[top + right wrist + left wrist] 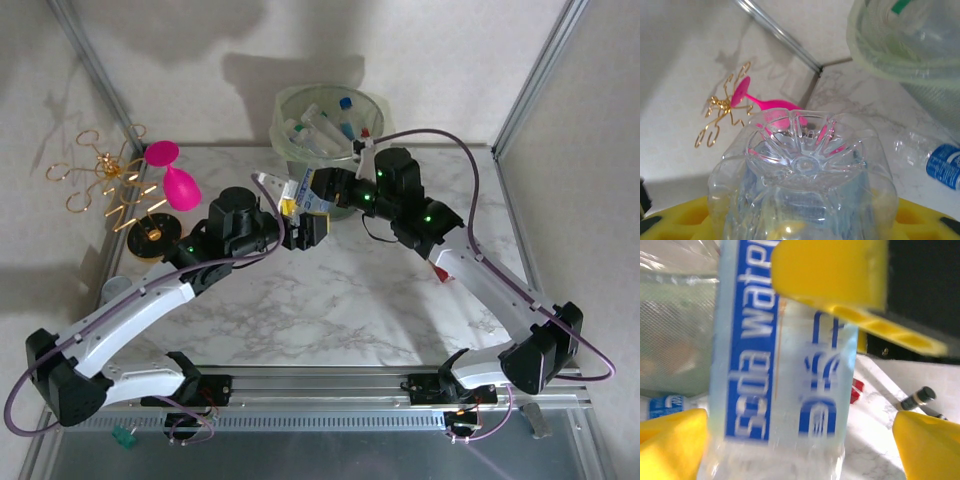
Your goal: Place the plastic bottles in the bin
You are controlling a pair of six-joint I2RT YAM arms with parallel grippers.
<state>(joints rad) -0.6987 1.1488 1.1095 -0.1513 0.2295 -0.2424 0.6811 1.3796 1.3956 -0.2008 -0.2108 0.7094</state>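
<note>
Gripping soda water bottle (pixel 780 390) right next to bin (pixel 330 88): right gripper (pixel 800 222) clamped on it | left gripper (pixel 800 450): fingers wide apart either side | bin: several bottles (pixel 322 125) inside

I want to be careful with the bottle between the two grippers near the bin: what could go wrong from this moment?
1. The left gripper is open, so the soda water bottle hangs from the right gripper alone; the smooth plastic may slip and fall beside the bin.
2. The left gripper's fingers flank the bottle; moving it sideways now could knock it against one of them.
</note>
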